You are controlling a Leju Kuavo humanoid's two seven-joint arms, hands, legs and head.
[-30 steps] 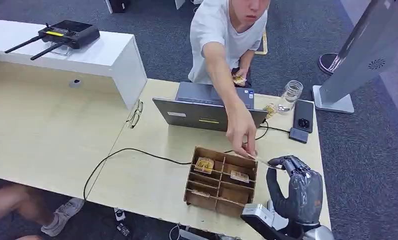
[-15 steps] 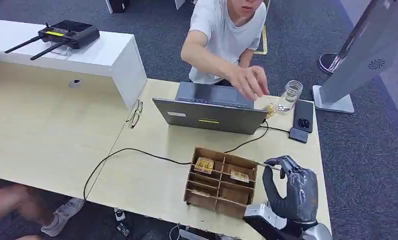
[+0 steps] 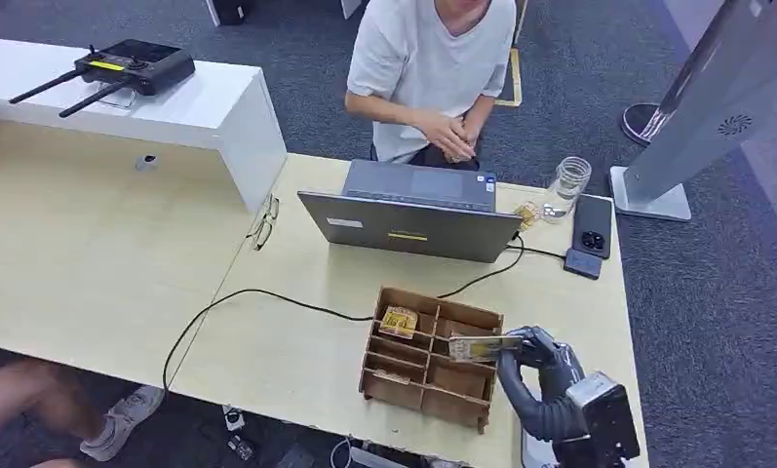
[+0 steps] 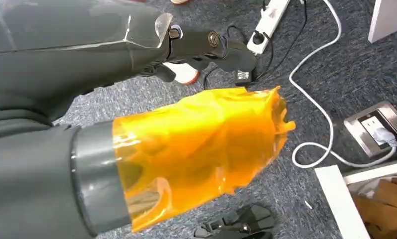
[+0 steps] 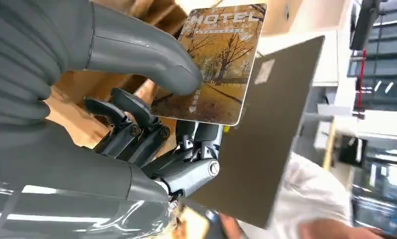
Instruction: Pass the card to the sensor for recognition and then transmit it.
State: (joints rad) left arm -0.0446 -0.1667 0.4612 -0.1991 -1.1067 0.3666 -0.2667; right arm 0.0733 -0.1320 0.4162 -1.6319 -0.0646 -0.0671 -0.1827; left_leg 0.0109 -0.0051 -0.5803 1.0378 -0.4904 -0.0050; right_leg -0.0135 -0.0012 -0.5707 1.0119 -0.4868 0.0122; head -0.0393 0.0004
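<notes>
A hotel card [image 3: 482, 346] with an autumn-tree picture is pinched by my right hand [image 3: 543, 376] and lies nearly flat over the right side of the cardboard divider box [image 3: 379, 336]. Up close, the thumb [image 5: 146, 57] presses on the card [image 5: 221, 64] with the dark fingers under it. More cards lie in the box's compartments [image 3: 400, 321]. A small dark flat device [image 3: 582, 263] with a cable sits on the table beyond my hand. My left hand [image 4: 186, 149] hangs over the carpet holding nothing, its thumb wrapped in orange tape and its dark fingers [image 4: 211, 42] stretched out.
A person [image 3: 423, 58] sits behind the open laptop [image 3: 408, 229], hands drawn in at the lap. A glass jar [image 3: 566, 185] and a phone [image 3: 593, 224] stand at the table's far right. A black cable [image 3: 228, 297] crosses the table. Glasses [image 3: 264, 222] lie left of the laptop.
The person let go of the card and drew the arm back behind the laptop. My right hand turned and dropped lower, with the card now over the box.
</notes>
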